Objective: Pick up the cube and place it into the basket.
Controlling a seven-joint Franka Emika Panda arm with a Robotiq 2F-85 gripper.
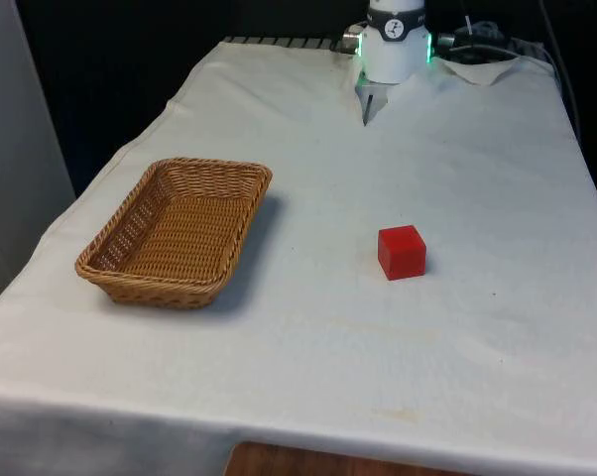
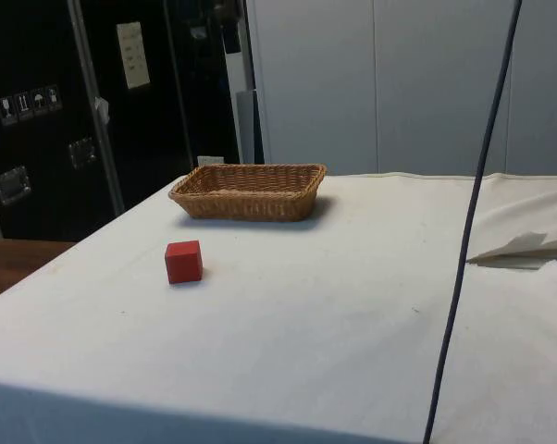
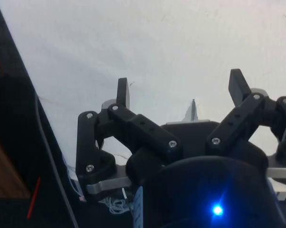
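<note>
While gripper fingers sit spread w/ nothing btwn, smooth red cube rests well apart from woven wicker basket.

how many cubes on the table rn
1. The red cube sits alone on the white cloth, apart from the wicker basket, toward the front view's right. The basket looks empty, so none seems hidden.

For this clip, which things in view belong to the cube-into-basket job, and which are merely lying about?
Belongs to the job:
- red cube, alone on the cloth
- wicker basket, nothing inside
- gripper, open

Just lying about:
- white cloth covering the table
- dark cable in the side view
</note>
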